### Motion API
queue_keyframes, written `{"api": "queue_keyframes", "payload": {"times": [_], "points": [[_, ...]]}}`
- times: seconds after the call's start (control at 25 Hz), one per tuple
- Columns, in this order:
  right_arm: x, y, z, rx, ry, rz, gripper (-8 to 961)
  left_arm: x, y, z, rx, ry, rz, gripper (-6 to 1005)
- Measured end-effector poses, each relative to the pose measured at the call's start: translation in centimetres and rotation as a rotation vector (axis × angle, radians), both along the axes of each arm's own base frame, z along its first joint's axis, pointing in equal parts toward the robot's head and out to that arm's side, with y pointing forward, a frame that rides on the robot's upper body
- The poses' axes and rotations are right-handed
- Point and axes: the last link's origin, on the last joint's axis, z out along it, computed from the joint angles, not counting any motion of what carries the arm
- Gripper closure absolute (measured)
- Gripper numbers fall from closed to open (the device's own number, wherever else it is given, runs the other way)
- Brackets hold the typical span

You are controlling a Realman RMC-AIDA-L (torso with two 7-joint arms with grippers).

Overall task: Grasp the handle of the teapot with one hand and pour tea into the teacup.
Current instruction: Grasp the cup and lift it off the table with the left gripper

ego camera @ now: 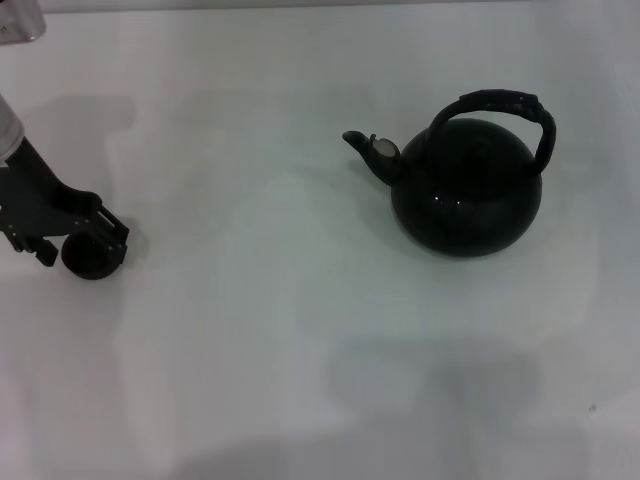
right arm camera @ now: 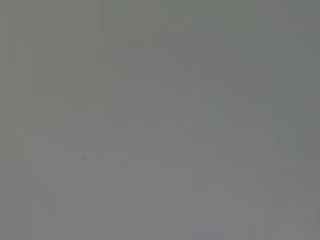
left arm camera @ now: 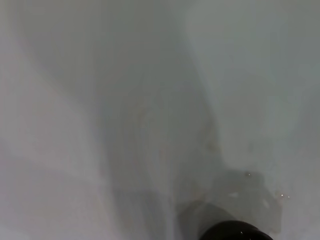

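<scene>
The glossy black teapot (ego camera: pixel 466 195) stands on the white table at the right of the head view, its short spout (ego camera: pixel 358 145) pointing left. Its thick black arched handle (ego camera: pixel 500 105) rises over the body, with nothing touching it. The tiny dark teacup (ego camera: pixel 92 255) sits on the table at the far left. My left gripper (ego camera: pixel 82 244) is down at the teacup with a finger on each side, open around it. The cup's rim also shows at the edge of the left wrist view (left arm camera: pixel 235 231). My right gripper is out of view; the right wrist view shows only bare table.
The white table (ego camera: pixel 300 330) stretches between the teacup and the teapot. A metal part of my left arm (ego camera: pixel 20 20) shows at the top left corner.
</scene>
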Motion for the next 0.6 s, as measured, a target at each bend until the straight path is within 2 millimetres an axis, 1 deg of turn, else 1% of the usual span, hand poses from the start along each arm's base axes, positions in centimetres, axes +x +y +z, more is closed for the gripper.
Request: {"api": "queue_keyframes", "payload": {"times": [0.6], "points": [[0.03, -0.03, 0.01, 0.001, 0.003, 0.0, 214, -0.36, -0.11, -0.1, -0.003, 0.019, -0.007, 123]]}}
